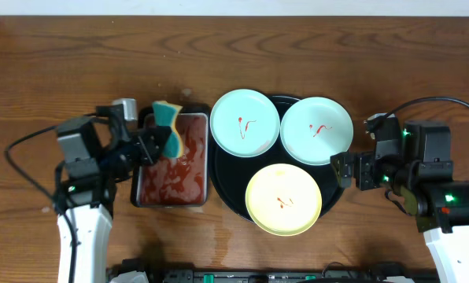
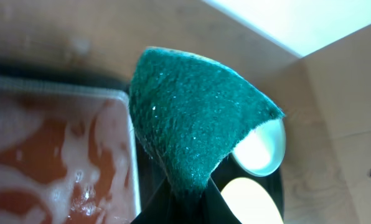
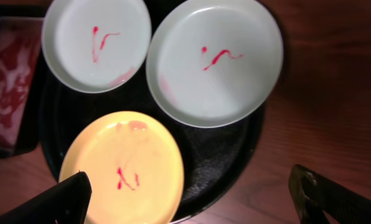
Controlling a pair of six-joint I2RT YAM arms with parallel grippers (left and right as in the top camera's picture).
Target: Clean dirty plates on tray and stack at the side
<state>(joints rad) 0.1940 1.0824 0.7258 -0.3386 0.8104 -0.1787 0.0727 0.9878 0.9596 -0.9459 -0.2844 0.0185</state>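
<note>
Three plates lie on the round black tray [image 1: 233,192]: a mint plate [image 1: 245,123] at the back left, a mint plate [image 1: 316,130] at the back right, a yellow plate [image 1: 283,199] in front. Each bears small red smears. My left gripper [image 1: 157,143] is shut on a green and yellow sponge [image 1: 168,122] and holds it above the metal tray. The sponge [image 2: 195,127] takes up the middle of the left wrist view. My right gripper [image 1: 346,169] is open and empty at the black tray's right edge. In the right wrist view its fingers [image 3: 192,199] flank the yellow plate [image 3: 120,168] and the tray rim [image 3: 235,168].
A small rectangular metal tray [image 1: 173,169] with red soapy liquid stands left of the black tray, under the sponge. It shows in the left wrist view [image 2: 55,162] too. Brown wood tabletop [image 1: 392,71] lies around both trays. Cables trail beside both arms.
</note>
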